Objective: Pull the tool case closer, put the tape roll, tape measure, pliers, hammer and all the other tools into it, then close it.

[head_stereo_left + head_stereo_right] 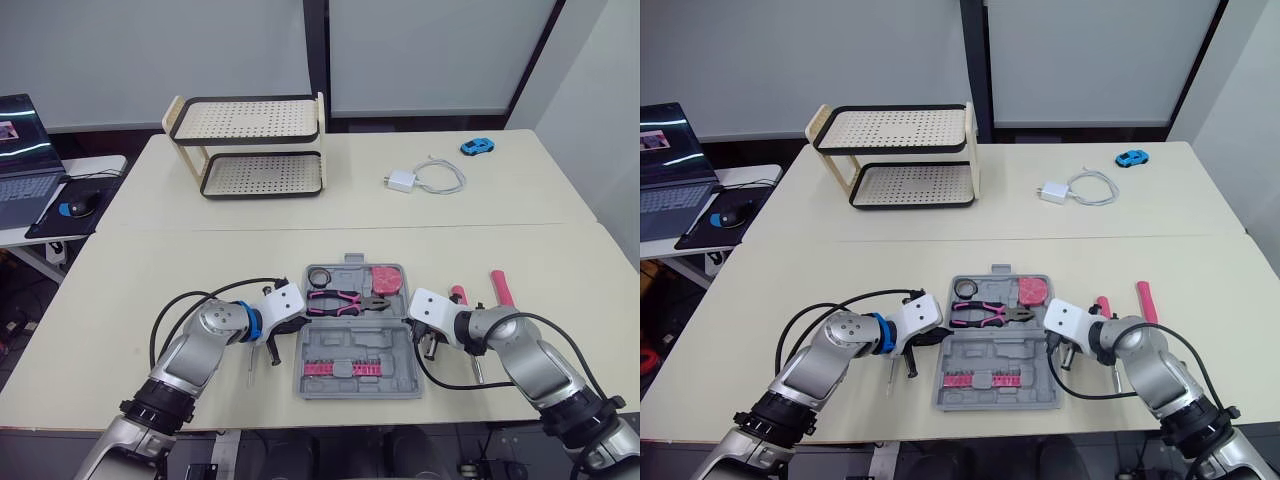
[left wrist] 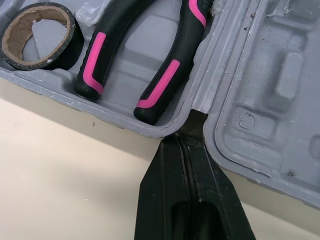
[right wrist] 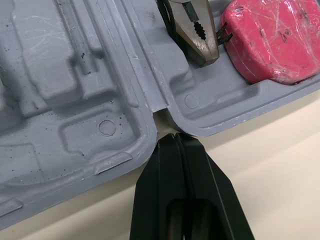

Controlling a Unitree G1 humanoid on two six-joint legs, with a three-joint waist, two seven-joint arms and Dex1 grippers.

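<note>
Beige table [image 1: 150,270] carries the grey tool case [image 1: 350,338], open, near the front edge. Left gripper [image 2: 187,137], fingers pressed together, tips at the case's left hinge notch. Right gripper [image 3: 175,137] likewise closed on nothing, at the right hinge notch. Pink-handled tools [image 1: 500,288] lie just right of the case. The far half holds the pliers [image 1: 340,300], tape measure [image 1: 388,279] and tape roll [image 1: 319,276].

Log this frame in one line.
left gripper: shut at case hinge | right gripper: shut at case hinge | case: open | inside: tape roll, pliers, tape measure | outside: pink-handled tools
</note>
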